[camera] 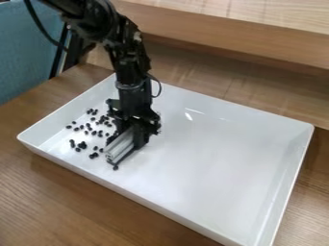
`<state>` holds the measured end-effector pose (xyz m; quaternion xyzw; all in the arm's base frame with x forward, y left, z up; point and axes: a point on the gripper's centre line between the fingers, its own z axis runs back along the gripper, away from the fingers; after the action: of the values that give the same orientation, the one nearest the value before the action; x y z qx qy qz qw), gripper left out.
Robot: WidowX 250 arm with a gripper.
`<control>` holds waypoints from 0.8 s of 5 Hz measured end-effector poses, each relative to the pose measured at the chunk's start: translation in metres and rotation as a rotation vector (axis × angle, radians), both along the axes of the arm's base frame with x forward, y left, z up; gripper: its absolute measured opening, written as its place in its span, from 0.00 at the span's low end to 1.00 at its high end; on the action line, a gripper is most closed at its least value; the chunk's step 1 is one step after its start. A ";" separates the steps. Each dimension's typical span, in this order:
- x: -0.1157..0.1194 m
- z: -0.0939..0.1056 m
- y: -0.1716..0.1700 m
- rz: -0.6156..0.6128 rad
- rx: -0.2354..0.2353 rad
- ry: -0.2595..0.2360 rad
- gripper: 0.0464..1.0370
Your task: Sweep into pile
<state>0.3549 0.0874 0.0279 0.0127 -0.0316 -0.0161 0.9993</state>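
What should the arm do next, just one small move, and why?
Probably slide the grey bar a little toward the picture's left, low along the white tray. The gripper holds it at the edge of the scattered black beans, most of which lie loosely spread on that side, so a short push should bunch them.

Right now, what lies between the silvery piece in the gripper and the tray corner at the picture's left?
Camera view: dark beans scattered beside the silvery piece the gripper holds, then bare tray towards that corner.
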 end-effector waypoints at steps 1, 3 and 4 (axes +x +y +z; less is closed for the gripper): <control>0.000 0.002 0.011 -0.086 -0.004 0.017 0.36; 0.012 0.004 0.028 -0.183 0.005 0.007 0.36; 0.013 0.007 0.046 -0.149 0.009 -0.021 0.36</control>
<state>0.3675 0.1330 0.0350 0.0147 -0.0431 -0.0902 0.9949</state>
